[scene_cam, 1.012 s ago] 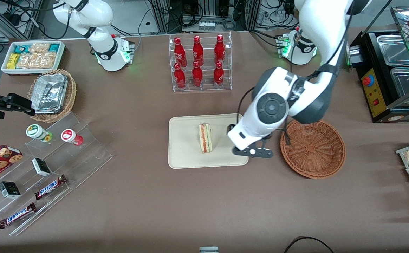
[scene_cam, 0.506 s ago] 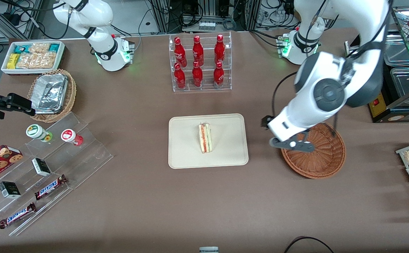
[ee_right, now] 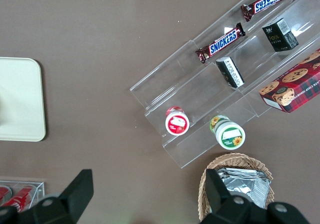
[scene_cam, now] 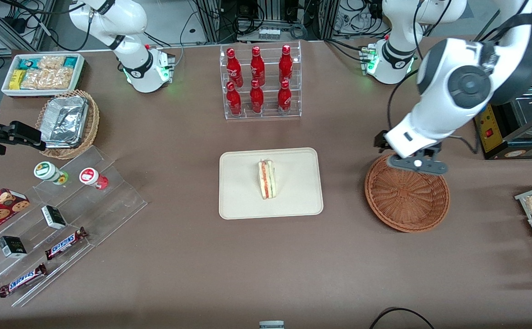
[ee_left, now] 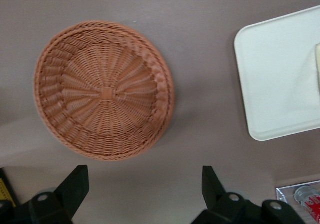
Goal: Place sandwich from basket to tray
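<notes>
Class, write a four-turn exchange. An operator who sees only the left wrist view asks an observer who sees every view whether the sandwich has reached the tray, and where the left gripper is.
Operator: I see the round reddish-brown woven wicker basket with nothing in it, and a corner of the flat rectangular cream-beige tray. What lies on the tray?
Observer: In the front view, a small triangular sandwich of pale bread with red, orange and green filling lies near the tray's middle.
Operator: The left gripper is open in my view. Where is it?
Observer: It hangs over the basket's rim, at the edge farther from the front camera, apart from the tray.
</notes>
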Robot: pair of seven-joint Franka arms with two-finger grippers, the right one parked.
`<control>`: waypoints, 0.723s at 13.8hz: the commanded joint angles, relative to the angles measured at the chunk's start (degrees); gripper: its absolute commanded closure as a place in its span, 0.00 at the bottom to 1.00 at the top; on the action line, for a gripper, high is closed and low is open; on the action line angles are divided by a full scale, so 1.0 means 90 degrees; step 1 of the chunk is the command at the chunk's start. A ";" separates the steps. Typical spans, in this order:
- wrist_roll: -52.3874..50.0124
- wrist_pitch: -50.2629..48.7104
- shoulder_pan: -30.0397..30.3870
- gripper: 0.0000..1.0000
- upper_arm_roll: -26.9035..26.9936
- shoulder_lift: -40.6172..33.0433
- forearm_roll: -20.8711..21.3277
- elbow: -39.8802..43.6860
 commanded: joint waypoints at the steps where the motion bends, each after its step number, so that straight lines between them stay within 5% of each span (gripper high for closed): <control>1: 0.0091 -0.0321 0.0157 0.00 -0.0056 -0.0183 0.0083 0.0041; 10: 0.0042 -0.1728 0.0226 0.00 0.0539 -0.0485 0.0054 0.0814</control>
